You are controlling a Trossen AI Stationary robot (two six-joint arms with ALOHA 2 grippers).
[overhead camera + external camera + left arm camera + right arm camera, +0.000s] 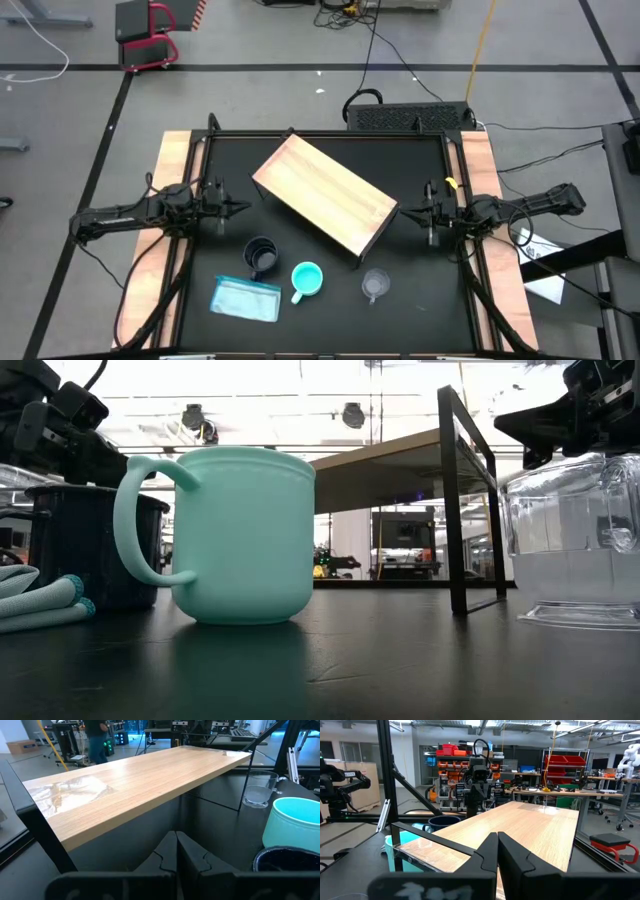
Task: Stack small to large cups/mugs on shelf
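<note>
A black tabletop [420, 240] with pale wooden side boards [172, 160] stands on a grey floor marked by dark tape lines; a red-framed stand [150, 38] sits on the floor at the far left and cables trail behind the table.

The shelf [325, 195] — a long light-wood board on a thin dark frame — lies diagonally across the middle of the table, its top bare. Three vessels stand in a row on the tabletop on the near side of it: the dark navy mug [261, 255] on the left, the turquoise mug [306, 280] in the middle with its handle toward the navy one, and the small clear cup [376, 285] on the right, just beside the shelf's near corner. A folded light-blue cloth [246, 298] lies near the front edge, just beside the navy mug.

The left gripper [238, 207] rests at the table's left side, fingers pressed together and holding nothing, pointing at the shelf. The right gripper [408, 211] sits at the right side, likewise pressed together and empty, close to the shelf's right end.

From table height and the right wrist, the room beyond is a bright workshop — racks with red and orange bins [455, 757], benches [555, 795] and ceiling lights.
</note>
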